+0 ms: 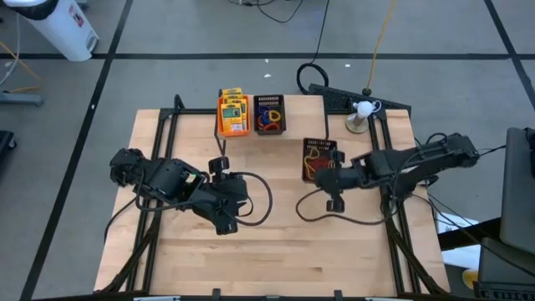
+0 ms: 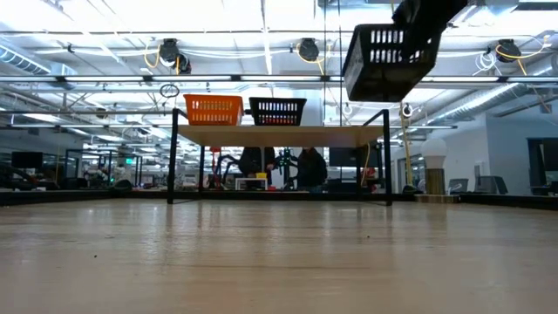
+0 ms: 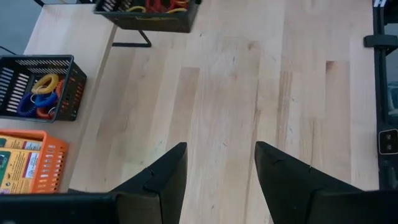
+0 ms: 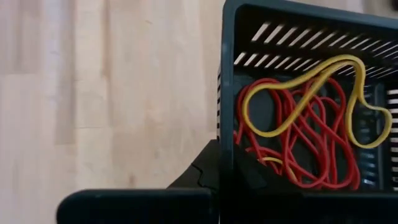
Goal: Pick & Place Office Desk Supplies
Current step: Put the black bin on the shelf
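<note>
A black mesh bin (image 1: 317,157) holding red and yellow rubber-band loops (image 4: 298,134) is up in the air in my right gripper (image 4: 227,173); the low view shows it tilted, high above the table (image 2: 386,59). On the wooden shelf stand an orange bin (image 1: 234,115) with yellow-and-green packs and a second black bin (image 1: 269,114) with coloured loops. My left gripper (image 3: 219,177) is open over bare tabletop, near the table's middle (image 1: 226,209), touching nothing. My right gripper holds the black bin by one end wall's rim (image 4: 225,124). One finger (image 4: 205,175) is outside the wall and one (image 4: 252,174) inside, coming from above and pointing down. The bin is lifted clear of the table and hangs tilted below the fingers.
The light wooden shelf (image 2: 279,135) with black legs stands at the table's far side. A small lamp-like stand (image 1: 359,113) and cables sit at the far right corner. Bare wood (image 1: 276,251) lies along the near half of the table.
</note>
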Motion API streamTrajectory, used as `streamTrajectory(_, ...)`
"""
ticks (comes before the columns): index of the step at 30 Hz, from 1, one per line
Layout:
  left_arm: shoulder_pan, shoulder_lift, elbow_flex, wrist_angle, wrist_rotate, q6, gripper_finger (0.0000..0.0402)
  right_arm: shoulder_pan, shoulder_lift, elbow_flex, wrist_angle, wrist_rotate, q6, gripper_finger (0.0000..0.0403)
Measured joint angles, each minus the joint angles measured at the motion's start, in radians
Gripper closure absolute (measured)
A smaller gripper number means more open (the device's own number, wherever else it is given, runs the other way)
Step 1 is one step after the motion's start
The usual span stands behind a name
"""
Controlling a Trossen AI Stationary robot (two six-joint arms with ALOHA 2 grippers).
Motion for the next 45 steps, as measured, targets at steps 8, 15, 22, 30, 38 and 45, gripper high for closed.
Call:
streamTrajectory(8,0.0,0.0,0.0,0.0,0.0,-0.029,0.0218,-0.144,0.0,0.0,0.007,-0.052,-0.147,0.0403)
streamTrajectory(15,0.0,0.0,0.0,0.0,0.0,-0.095,0.0218,-0.257,0.0,0.0,0.02,-0.108,-0.258,0.0403)
streamTrajectory(22,0.0,0.0,0.0,0.001,0.0,-0.133,0.0218,-0.344,0.0,0.0,0.045,-0.158,-0.339,0.0403)
streamTrajectory(30,0.0,0.0,0.0,0.003,0.0,-0.141,0.0218,-0.428,0.0,0.0,0.075,-0.237,-0.416,0.0403)
streamTrajectory(38,0.0,0.0,0.0,0.006,0.0,-0.179,0.0218,-0.504,0.002,0.0,0.098,-0.303,-0.483,0.0403)
streamTrajectory(45,0.0,0.0,0.0,0.006,0.0,-0.185,0.0218,-0.545,0.018,0.0,0.146,-0.315,-0.541,0.0403)
